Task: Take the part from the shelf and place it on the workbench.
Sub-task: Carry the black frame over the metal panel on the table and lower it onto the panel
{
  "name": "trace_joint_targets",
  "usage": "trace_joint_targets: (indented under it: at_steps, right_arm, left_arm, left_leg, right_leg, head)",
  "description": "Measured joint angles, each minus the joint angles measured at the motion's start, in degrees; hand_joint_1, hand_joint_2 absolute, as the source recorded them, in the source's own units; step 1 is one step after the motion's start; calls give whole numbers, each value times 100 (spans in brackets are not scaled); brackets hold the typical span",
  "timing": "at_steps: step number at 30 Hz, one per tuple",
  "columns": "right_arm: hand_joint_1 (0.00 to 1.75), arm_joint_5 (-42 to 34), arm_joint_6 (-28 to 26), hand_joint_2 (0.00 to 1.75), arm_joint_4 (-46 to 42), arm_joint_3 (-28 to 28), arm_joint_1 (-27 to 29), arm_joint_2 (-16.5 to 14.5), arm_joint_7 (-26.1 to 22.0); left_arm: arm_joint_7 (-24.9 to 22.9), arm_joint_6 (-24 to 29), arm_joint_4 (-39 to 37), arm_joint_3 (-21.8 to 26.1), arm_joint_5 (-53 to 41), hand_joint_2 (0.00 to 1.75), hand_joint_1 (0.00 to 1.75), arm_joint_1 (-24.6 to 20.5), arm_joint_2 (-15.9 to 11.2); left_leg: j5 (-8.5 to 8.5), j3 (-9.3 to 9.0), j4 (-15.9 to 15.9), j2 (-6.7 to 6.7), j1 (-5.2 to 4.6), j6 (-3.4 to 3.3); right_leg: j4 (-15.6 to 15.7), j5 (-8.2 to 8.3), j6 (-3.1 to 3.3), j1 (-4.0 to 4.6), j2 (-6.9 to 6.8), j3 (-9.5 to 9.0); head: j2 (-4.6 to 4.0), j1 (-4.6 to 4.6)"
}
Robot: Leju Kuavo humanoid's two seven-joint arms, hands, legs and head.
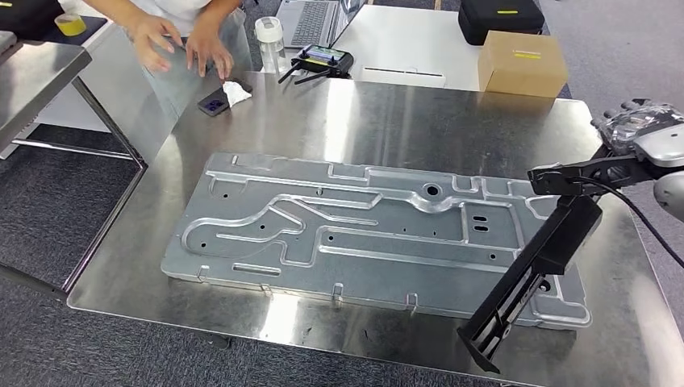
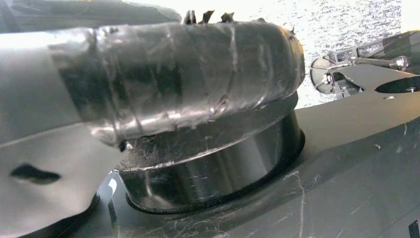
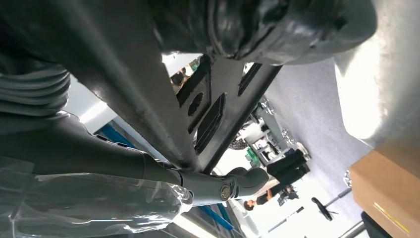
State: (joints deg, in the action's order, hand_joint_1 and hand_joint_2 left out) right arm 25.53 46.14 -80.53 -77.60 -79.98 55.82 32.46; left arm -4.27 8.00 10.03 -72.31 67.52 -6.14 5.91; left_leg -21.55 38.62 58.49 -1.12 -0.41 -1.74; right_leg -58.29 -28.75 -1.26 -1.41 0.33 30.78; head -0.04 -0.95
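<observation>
The part is a large stamped silver plate. My right hand (image 1: 641, 133), at the right edge of the steel workbench (image 1: 387, 121), holds no part. The black slotted bracket on my right arm slants down towards the bench's front edge, over the right end of the plate (image 1: 355, 234). I cannot tell whether its lower tip touches anything. In the right wrist view the slotted bracket (image 3: 208, 109) runs between thumb and fingers. The left wrist view shows my left hand (image 2: 188, 74) as a thick taped thumb, its fingers hidden.
A person's hands (image 1: 173, 40) move at the bench's far left corner, near a phone (image 1: 214, 101) and a white cloth (image 1: 236, 93). Behind the bench are a bottle (image 1: 270, 40), a controller (image 1: 323, 60), a cardboard box (image 1: 523, 63) and a black case (image 1: 500, 18). Another steel table (image 1: 32, 81) stands at the left.
</observation>
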Motion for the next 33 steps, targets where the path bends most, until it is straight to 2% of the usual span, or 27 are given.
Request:
trace_joint_targets:
  at_steps: [13, 33]
  right_arm:
    - [0, 48, 27, 0, 2, 115, 111, 179, 0]
    - [0, 53, 61, 0, 1, 342, 239, 279, 0]
  left_arm:
    - [1, -19, 0, -12, 1, 0, 0, -1, -5]
    - [19, -39, 0, -20, 2, 0, 0, -2, -5]
  left_leg:
    - [0, 0, 0, 0, 0, 0]
    - [0, 0, 0, 0, 0, 0]
  right_leg:
    - [0, 0, 0, 0, 0, 0]
    - [0, 0, 0, 0, 1, 0]
  head:
    - [0, 1]
    - [0, 1]
